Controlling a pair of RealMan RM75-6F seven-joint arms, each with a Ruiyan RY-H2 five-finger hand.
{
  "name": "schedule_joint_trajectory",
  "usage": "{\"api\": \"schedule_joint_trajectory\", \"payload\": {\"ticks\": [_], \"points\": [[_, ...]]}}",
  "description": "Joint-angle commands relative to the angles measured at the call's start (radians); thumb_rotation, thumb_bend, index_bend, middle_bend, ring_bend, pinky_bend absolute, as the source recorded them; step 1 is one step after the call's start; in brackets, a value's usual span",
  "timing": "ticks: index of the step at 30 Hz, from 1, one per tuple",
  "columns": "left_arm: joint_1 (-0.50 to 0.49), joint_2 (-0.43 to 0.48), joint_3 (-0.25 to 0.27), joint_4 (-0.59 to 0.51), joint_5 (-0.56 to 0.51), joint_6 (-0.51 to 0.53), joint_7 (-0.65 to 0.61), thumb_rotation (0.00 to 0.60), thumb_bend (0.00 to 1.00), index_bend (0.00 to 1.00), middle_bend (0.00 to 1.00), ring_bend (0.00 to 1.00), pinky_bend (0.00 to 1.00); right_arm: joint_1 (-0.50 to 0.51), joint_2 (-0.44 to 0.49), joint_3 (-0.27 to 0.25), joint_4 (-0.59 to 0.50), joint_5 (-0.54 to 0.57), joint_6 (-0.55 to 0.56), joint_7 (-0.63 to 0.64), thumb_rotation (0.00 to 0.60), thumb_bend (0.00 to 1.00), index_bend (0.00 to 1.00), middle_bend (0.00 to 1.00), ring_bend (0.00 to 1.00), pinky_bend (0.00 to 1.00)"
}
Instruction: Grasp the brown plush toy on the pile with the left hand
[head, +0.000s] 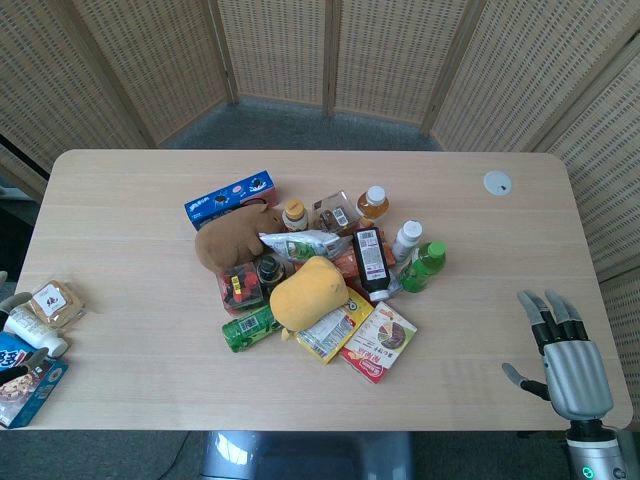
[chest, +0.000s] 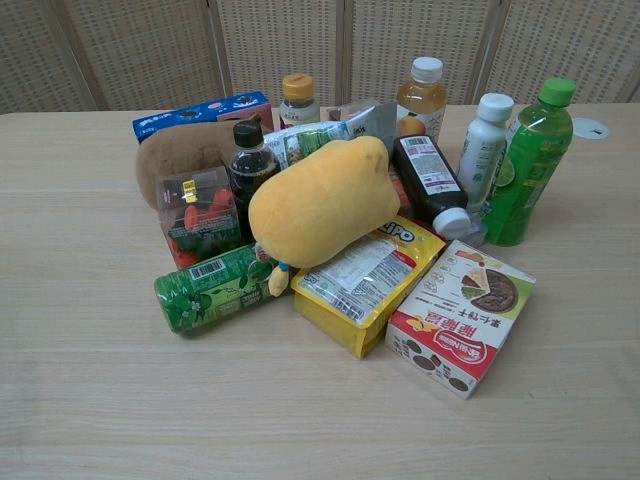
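Brown plush toy (head: 232, 239) sits at the upper left of the pile, just left of centre frame, long axis running left to right, snout toward the bottles, blue box (head: 231, 198) just behind it. The left hand is only partly in view at the far left edge, open and empty. The right hand (head: 562, 350), fingers spread and empty, waits far off at lower right.

A brown plush toy (head: 233, 240), a yellow plush toy (head: 307, 291), a blue box (head: 231, 198), a green bottle (chest: 531, 163).
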Motion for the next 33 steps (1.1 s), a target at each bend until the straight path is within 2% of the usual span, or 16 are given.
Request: {"api": "schedule_joint_trajectory", "payload": {"ticks": [1,12,20,26,29,33], "points": [[0.001,-0.001,0.0,0.0,0.001,-0.001,0.001,0.6,0.0,0.28,0.0,0.0,0.0,0.0,0.0,0.0,0.0,0.0,0.0,0.0,0.6,0.0,0.0,0.0,0.0,0.0],[-0.032,0.008,0.0,0.025,0.025,-0.05,0.008,0.6,0.0,0.27,0.0,0.0,0.0,-0.004,0.008,0.012,-0.004,-0.002,0.02,-0.001,0.6,0.0,0.0,0.0,0.0,0.0],[-0.19,0.029,-0.055,0.037,0.058,-0.215,0.062,0.6,0.0,0.27,0.0,0.0,0.0,-0.008,0.006,0.02,-0.002,-0.015,0.042,-0.018,0.6,0.0,0.0,0.0,0.0,0.0],[-0.335,-0.01,-0.105,0.054,0.059,-0.358,0.159,0.6,0.0,0.25,0.0,0.0,0.0,-0.011,0.011,0.022,-0.007,-0.017,0.049,-0.017,0.6,0.0,0.0,0.0,0.0,0.0],[-0.412,-0.047,-0.123,0.083,0.034,-0.457,0.224,0.6,0.0,0.2,0.0,0.0,0.0,-0.011,0.013,0.023,-0.008,-0.016,0.05,-0.014,0.6,0.0,0.0,0.0,0.0,0.0],[-0.488,-0.099,-0.139,0.122,-0.027,-0.565,0.317,0.6,0.0,0.03,0.0,0.0,0.0,-0.011,0.015,0.025,-0.008,-0.01,0.048,-0.005,0.6,0.0,0.0,0.0,0.0,0.0]]}}
